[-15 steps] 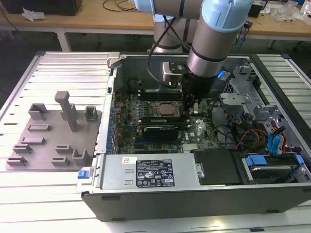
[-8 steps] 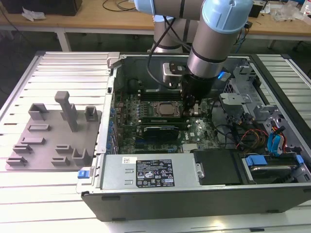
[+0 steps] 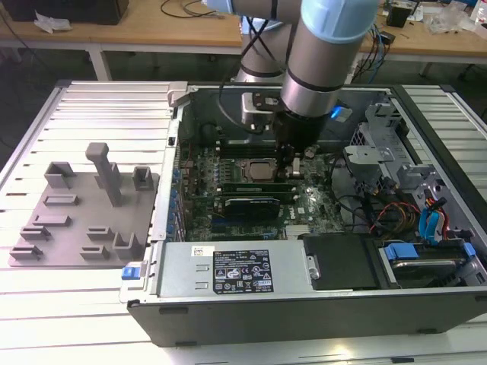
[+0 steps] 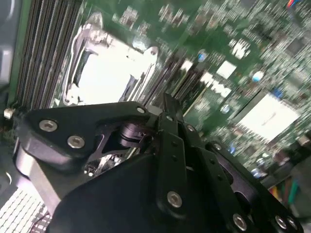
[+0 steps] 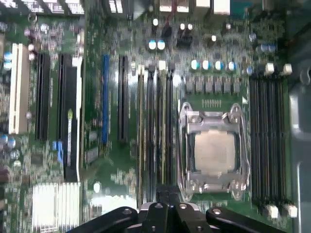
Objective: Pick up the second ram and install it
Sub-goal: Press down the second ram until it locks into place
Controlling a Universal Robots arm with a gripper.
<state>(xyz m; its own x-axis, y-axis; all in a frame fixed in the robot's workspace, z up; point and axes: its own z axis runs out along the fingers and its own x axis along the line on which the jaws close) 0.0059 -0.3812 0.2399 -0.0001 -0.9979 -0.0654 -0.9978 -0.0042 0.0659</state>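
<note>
Green motherboard lies beneath the gripper, which hovers over the memory slots just beside the CPU socket, its closed tips apparently seating the second ram there; firm, square pressure seems required.

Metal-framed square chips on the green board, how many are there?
1. The CPU socket sits on the motherboard between two banks of memory slots. The arm may hide others.
</note>
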